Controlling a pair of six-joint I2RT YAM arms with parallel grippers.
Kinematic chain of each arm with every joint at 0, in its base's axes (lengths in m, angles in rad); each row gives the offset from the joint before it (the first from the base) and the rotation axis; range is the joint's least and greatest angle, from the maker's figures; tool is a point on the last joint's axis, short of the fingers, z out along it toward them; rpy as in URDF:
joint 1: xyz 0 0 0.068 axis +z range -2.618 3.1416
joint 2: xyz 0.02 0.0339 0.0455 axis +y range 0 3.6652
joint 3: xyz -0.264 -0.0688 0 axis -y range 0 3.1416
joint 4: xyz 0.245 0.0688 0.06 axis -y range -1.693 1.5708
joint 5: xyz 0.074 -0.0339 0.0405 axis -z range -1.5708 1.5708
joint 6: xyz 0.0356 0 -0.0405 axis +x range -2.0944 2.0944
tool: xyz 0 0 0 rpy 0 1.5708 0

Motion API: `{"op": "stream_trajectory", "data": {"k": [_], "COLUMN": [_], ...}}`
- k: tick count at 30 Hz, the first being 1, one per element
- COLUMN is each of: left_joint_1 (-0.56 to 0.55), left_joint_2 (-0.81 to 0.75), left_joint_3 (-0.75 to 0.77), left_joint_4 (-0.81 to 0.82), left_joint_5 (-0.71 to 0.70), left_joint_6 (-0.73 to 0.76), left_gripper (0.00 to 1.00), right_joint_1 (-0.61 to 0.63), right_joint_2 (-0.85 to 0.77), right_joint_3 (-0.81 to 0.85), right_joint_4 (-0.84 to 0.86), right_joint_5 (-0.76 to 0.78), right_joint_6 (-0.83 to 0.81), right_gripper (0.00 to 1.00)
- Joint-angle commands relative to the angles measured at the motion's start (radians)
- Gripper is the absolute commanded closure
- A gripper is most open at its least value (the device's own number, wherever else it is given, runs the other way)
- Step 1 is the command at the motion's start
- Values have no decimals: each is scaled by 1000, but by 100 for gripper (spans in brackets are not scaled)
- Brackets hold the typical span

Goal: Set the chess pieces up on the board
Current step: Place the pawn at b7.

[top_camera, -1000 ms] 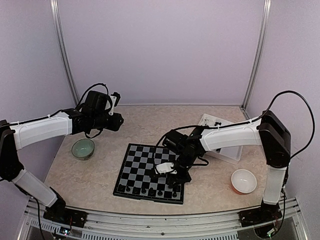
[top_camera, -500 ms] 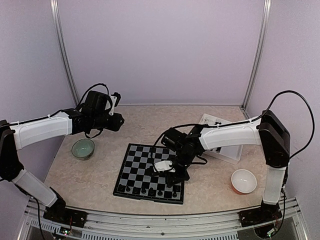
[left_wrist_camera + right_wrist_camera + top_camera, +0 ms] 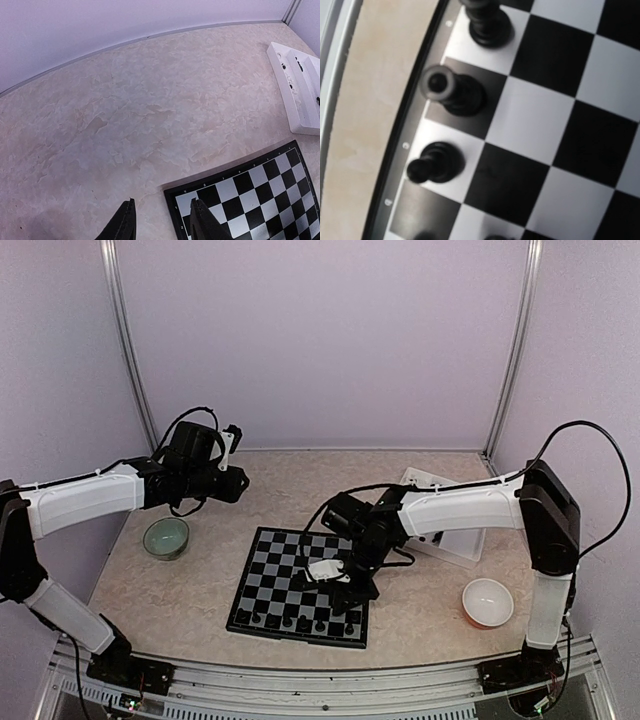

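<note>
The board lies at the table's middle. Several black chess pieces stand in its near row. My right gripper hangs low over the board's near right part. The right wrist view shows the board's squares up close, with three black pieces standing in the edge column. Two dark tips barely show at that view's bottom edge, apart, with nothing between them. My left gripper is open and empty, high above the table left of the board. In the left wrist view it hangs near the board's corner.
A green bowl sits left of the board. A white bowl with an orange outside sits at the near right. A white compartment tray with a few small pieces lies right of the board; it also shows in the left wrist view.
My right gripper has barely moved and is still low over the board's near row. The left arm has not moved.
</note>
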Motion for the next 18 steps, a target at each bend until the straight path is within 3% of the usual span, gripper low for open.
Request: {"op": "stream_trajectory", "data": {"k": [1, 8, 18], "left_joint_1": [-4, -6, -13], "left_joint_2": [-28, -28, -25], "left_joint_3": [-9, -11, -10], "left_joint_4": [20, 20, 17], "left_joint_5": [17, 16, 18], "left_joint_6": [-3, -3, -1], "left_gripper": [62, 62, 62], "right_joint_1": [-37, -54, -55], "right_joint_2": [-36, 22, 48], "right_joint_3": [20, 40, 46], "right_joint_4": [8, 39, 17], "right_joint_5": [7, 62, 28], "right_joint_6": [21, 43, 36], "right_gripper": [79, 90, 91]}}
